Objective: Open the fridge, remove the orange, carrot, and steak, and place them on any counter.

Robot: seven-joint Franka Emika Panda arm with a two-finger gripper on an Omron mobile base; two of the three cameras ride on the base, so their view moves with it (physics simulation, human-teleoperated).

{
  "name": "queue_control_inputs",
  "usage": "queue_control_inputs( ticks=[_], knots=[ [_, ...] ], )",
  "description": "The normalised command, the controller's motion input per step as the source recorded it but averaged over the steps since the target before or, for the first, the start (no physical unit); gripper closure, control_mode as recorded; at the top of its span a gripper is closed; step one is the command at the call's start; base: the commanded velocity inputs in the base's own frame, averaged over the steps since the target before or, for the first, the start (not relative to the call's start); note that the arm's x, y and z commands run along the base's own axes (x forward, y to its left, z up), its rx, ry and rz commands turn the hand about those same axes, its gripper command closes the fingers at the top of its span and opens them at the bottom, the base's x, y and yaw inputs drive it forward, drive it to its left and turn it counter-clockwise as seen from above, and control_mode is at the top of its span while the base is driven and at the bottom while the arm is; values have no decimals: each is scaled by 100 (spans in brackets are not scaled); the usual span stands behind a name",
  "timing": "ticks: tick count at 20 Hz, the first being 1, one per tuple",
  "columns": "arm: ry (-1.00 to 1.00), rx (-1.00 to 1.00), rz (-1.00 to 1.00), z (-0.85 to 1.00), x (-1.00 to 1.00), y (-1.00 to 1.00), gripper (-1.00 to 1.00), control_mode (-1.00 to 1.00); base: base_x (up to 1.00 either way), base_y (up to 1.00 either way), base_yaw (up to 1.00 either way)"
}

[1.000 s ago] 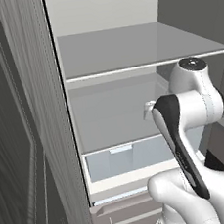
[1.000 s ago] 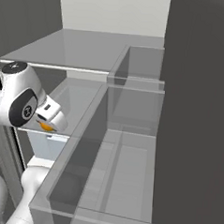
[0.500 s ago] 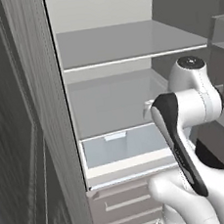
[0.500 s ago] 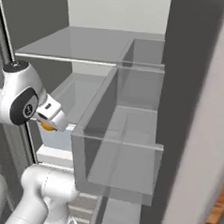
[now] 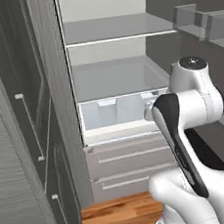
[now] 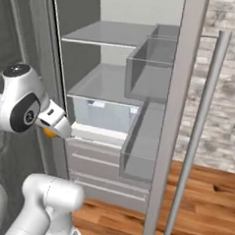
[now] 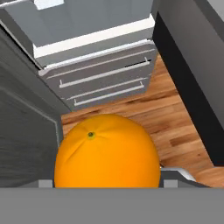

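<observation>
Tall light-grey fridge (image 5: 115,84) stands open; white interior w/ grey shelves, pale crisper bin at the bottom of the compartment, two grey drawer fronts w/ bar handles below it. Fridge door (image 6: 168,117) swung wide at right in right base view, carrying clear door bins and a long thin vertical bar handle (image 6: 197,139).

Two-finger gripper (image 6: 53,129) sits outside the fridge, in front of its lower left corner, over brown wood floor (image 7: 175,127). Small round bright-orange orange (image 7: 107,153) is between the fingers, seen close in hand view w/ green stem dimple facing the camera; a sliver of it shows under the hand in right base view (image 6: 49,132). Jaws stand fairly wide, closed on the orange. Fingertips mostly hidden behind the fruit.

Dark grey panelled cabinet (image 5: 21,119) flanks the fridge on the left.
</observation>
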Motion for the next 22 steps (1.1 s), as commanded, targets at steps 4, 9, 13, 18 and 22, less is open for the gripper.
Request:
queue_control_inputs(
  ticks=[4,9,13,18,22],
  knots=[
    [0,0,0,0,0,0,100,100,-100,-46,46],
    [0,0,0,0,0,0,100,100,-94,-56,71],
    [0,0,0,0,0,0,100,100,-50,-43,98],
    [0,0,0,0,0,0,100,100,-35,-21,100],
    [0,0,0,0,0,0,100,100,-30,-1,100]
  ],
)
